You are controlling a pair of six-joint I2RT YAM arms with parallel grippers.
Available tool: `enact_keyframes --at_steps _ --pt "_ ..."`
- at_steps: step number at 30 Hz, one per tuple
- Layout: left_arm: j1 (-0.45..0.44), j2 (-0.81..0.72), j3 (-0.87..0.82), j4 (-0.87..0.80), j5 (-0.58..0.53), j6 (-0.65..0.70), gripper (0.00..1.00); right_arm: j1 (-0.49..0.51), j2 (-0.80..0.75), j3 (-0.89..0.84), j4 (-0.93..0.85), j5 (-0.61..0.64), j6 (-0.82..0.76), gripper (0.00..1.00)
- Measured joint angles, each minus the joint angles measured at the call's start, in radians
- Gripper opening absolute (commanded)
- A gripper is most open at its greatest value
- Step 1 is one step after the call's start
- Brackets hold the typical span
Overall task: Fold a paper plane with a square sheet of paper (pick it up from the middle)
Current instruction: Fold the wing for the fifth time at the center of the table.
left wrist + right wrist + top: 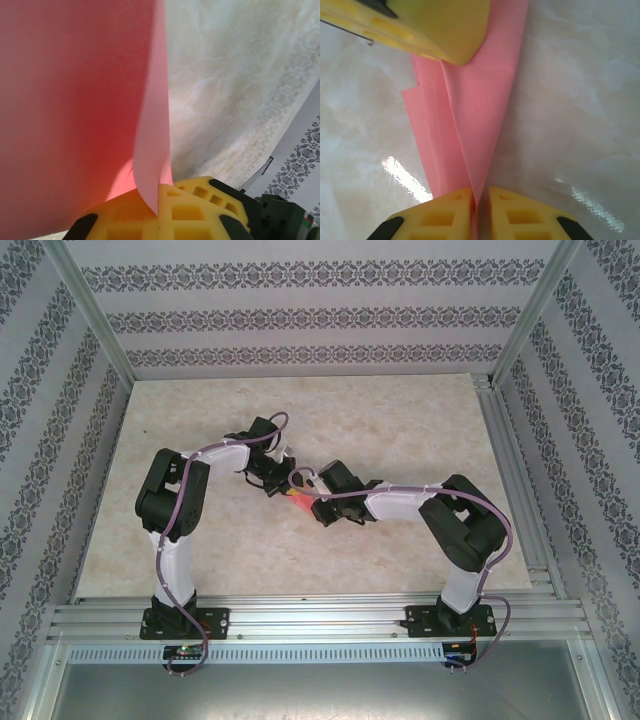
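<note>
Paper plane (300,502), pink-red and creased lengthwise, is pinched from both ends near the middle of the bench (200,560). We see the left pincer (284,489) just left of the bench's centre, clamped shut on the paper's wide end. In its wrist view a folded edge runs straight down into the seam between its yellow fingertips (200,197). The right pincer (316,506) stands just right of the bench's centre. In its wrist view its two yellow fingers (447,212) are drawn together on the narrow, pointed end, with only a thin slit between them where the paper passes. We cannot tell whether it touches the bench or hangs just above it.

The bench top is a pale cream sheet with a faint marble pattern, smooth enough to throw back bright glints of light beside the paper. An aluminium rail (320,615) runs along the bench's near edge and carries the bases of the two arms (170,560); more rail lines the bench's right edge. Walls (300,320) papered in white with dark floral bands rise on the far, left and right sides of the bench. Slanted metal posts (95,318) stand at its far corners.
</note>
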Motion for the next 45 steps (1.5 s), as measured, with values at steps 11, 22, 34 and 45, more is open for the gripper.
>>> enact_keyframes --at_steps 11,22,34,45 --pt "0.026 -0.002 -0.028 -0.003 0.001 0.033 0.00 -0.068 -0.151 -0.085 0.069 -0.164 0.142 0.26" --pt "0.056 -0.002 -0.027 -0.027 0.012 0.096 0.00 -0.115 -0.096 -0.117 0.294 -0.371 0.488 0.04" --pt "0.058 0.019 -0.019 -0.026 0.016 0.103 0.00 -0.134 0.053 -0.106 0.346 -0.499 0.610 0.02" --pt "0.058 0.037 -0.018 -0.031 0.015 0.124 0.00 -0.148 0.056 -0.092 0.319 -0.536 0.610 0.05"
